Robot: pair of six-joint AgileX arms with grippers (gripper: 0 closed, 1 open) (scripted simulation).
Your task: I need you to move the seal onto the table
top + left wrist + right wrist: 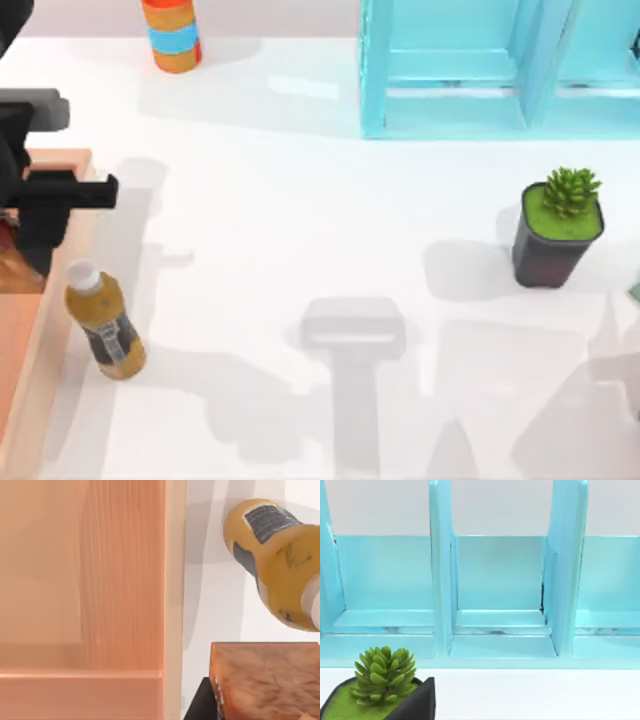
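White bench [300,220], wooden tray [30,400] at left. Our left hand [30,215] over the tray pinches the seal [265,680], held above the tray edge beside the bottle [105,325]. We'd carry it right, clear of bottle, lower upright.

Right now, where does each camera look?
Top view: above, looking down at white table; left arm over orange-brown wooden tray.
Left wrist view: down at amber white-capped bottle, orange-brown seal block; edge of left gripper.
Right wrist view: faces light-blue shelf unit, potted green succulent.
Shared: bottle, top and left wrist; succulent, top and right wrist.
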